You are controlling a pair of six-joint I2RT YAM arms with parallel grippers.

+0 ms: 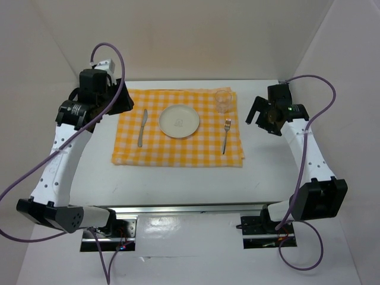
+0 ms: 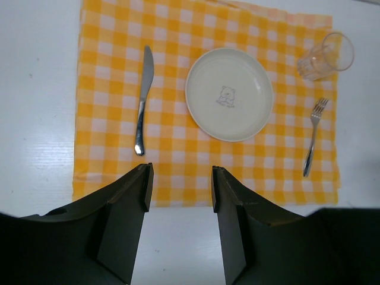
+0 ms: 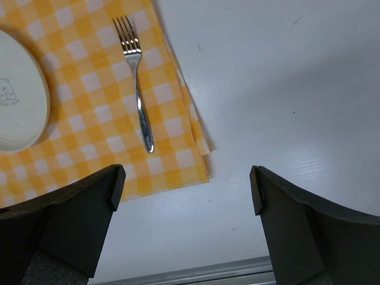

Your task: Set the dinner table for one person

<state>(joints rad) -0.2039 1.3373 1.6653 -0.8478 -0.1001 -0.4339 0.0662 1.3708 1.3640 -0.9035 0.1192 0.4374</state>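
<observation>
Layout is reading as a finished one-person setting: plate (image 1: pixel 179 121) is sitting mid-cloth (image 1: pixel 178 153), knife (image 1: pixel 142 127) is lying to its left, fork (image 1: pixel 225 136) to its right, and glass (image 1: pixel 223 101) is standing at the cloth's upper right. Left claw (image 2: pixel 180 178) is hanging part open and empty; right claw (image 3: pixel 187 178) is gaping wide, gripping nothing. White counter (image 1: pixel 178 185) is filling mid-frame under everything, with white walls (image 1: pixel 208 35) enclosing it

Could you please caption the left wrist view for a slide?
Left gripper, jaws open, facing checked cloth with knife, plate, fork and glass on the dinner table.
</observation>
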